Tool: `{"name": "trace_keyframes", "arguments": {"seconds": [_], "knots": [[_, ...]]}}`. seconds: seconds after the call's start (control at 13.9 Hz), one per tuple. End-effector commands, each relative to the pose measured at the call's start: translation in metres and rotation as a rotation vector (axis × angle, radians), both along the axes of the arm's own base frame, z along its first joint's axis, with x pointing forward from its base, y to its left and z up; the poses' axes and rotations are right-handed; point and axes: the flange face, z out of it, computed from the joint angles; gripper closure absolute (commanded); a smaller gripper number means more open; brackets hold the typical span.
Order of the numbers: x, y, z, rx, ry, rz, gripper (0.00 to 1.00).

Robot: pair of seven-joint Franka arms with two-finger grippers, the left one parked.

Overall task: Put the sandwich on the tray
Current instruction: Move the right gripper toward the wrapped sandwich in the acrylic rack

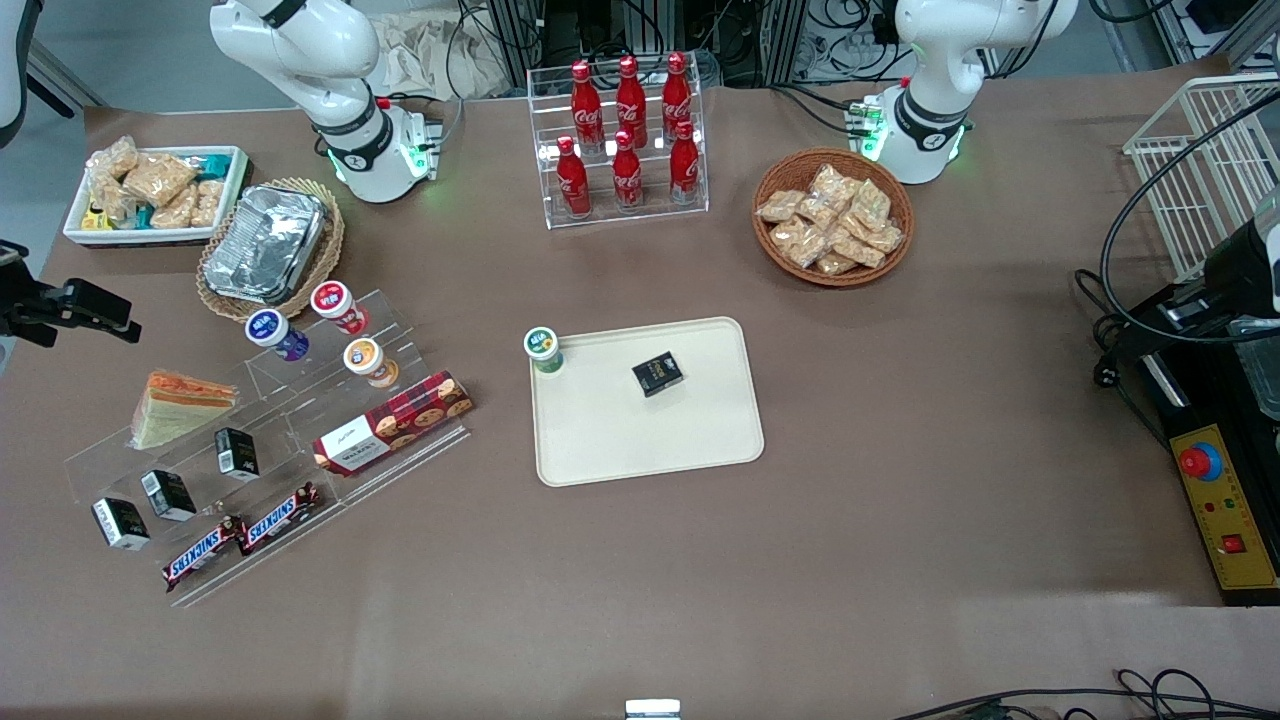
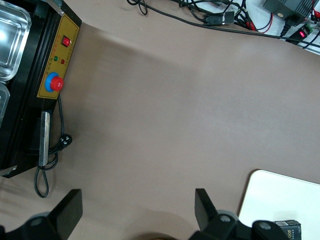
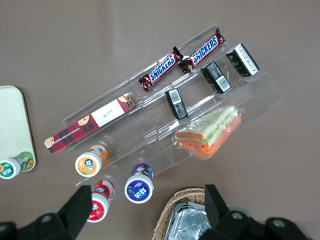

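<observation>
— Brown table point(image 1: 620, 600) first, its bare near edge low in the frame. What matters on it?

— Biggest is the tray point(image 1: 640, 440), cream and flat, in the middle of the frame. A green-lidded cup point(image 1: 543, 348) stands on one corner and a small black box point(image 1: 657, 373) lies on it; the part nearer the camera is bare.

— And the sandwich?

— Toward the working arm's end of the table, well apart from the tray. A clear stepped stand point(image 1: 290, 440) sits there, and the sandwich point(image 1: 180, 405) lies flat on its upper step, layered edge showing.

— How will it handle?

— Light and soft, I'd judge. The wrap looks slick and loose, and the bread will crush under a hard squeeze. I'd take it across the thick layered end, fingers on the two bread faces or low on the wedge's sides, closing gently. The thin point would fold.

— Where is the gripper point(image 3: 147, 190)?

— Up above the round cups on the stand, beside a foil container point(image 3: 192, 225). Its fingers point(image 3: 82, 200) are spread wide with nothing between them. It's not over the sandwich yet, so it must shift across and come down.
</observation>
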Motion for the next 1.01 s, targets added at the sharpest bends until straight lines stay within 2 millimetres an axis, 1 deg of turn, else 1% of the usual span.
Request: {"name": "trace_keyframes", "arguments": {"seconds": [0.0, 0.29, 0.72, 0.86, 0.94], "knots": [[-0.0056, -0.0023, 0.0066, -0.016, 0.006, -0.007, 0.0], [-0.0031, 0.0006, 0.0047, -0.016, 0.003, -0.002, 0.0], [-0.0026, -0.0017, 0.0042, -0.02, 0.002, -0.008, 0.0], [-0.0039, -0.0086, 0.0039, -0.015, 0.005, -0.06, 0.0], [-0.004, -0.0086, 0.0027, -0.015, 0.011, -0.116, 0.0]]}}
